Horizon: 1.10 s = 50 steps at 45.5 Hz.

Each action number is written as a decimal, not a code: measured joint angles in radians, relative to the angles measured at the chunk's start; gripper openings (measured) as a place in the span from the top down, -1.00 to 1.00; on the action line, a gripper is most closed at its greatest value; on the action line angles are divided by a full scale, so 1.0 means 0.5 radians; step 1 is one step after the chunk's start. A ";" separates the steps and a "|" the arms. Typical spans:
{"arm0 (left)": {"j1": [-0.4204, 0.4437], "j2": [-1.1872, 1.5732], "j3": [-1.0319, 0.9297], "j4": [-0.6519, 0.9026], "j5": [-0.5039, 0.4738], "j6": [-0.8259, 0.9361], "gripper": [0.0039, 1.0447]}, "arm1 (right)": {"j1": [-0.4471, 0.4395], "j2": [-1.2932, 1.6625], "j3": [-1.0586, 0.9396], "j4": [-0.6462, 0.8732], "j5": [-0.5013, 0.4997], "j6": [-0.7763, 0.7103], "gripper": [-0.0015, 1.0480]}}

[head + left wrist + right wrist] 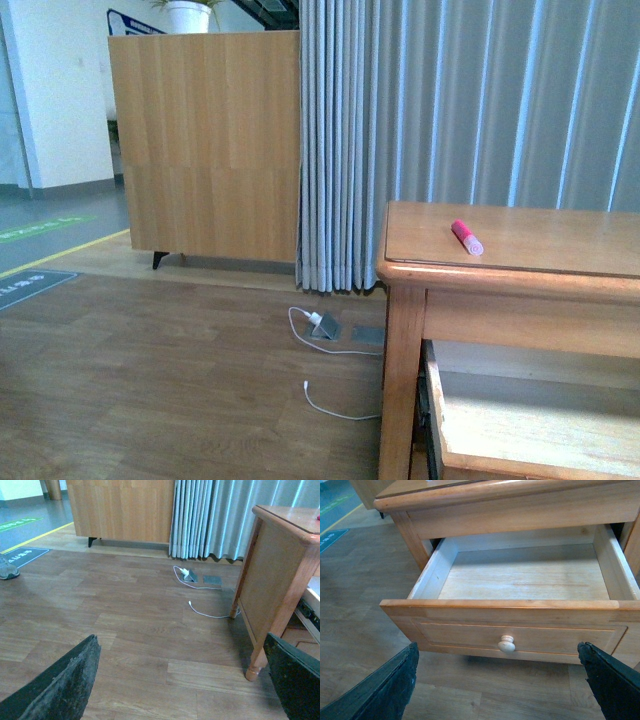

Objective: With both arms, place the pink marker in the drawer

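Jaws on both arms are spread wide with nothing between them. From my seat, the right gripper hangs just in front of the wide honey-coloured wooden top drawer, with its round pale wooden knob showing between the two black fingers. The drawer is pulled well out and its pale bare-wood inside holds nothing, so I judge the opening step done. I read this arm as parked at the front to leave the opening free from above.

The left gripper sits low over the brown plank floor, off the honey-coloured wooden dresser's left side and well apart from its top. It is free and unobstructed, so I would give it the pick.

The short hot-pink marker with a paler cap end lies on its side on the flat dresser top. It is not yet in the drawer, whose open box shows below the top in the front view. It lies at a slant with the cap toward the front edge. Being round and stubby, it may roll if I nudge it, so I would close across its body.

Farther off, a thin white cable trails on the floor near the dresser leg. Behind hang grey pleated curtains, beside a tall light-wood cabinet.
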 joint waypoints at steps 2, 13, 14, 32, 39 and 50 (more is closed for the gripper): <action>0.000 0.000 0.000 0.000 0.000 0.000 -0.89 | -0.034 -0.005 0.006 -0.009 -0.006 0.000 -0.84; 0.000 0.000 0.000 0.000 0.000 0.000 -0.89 | -0.101 -0.008 0.014 -0.005 -0.008 0.000 -0.84; 0.000 0.000 0.000 0.000 0.000 0.000 -0.89 | -0.101 -0.008 0.014 -0.005 -0.008 0.000 -0.84; 0.000 0.000 0.000 0.000 0.000 0.000 -0.89 | -0.101 -0.012 0.014 -0.004 -0.008 0.000 -0.84; 0.000 0.000 0.000 0.000 0.000 0.000 -0.89 | -0.101 -0.012 0.014 -0.004 -0.008 0.000 -0.84; -0.301 0.179 0.002 0.200 -0.693 -0.127 -0.89 | -0.101 -0.012 0.014 -0.004 -0.008 0.000 -0.84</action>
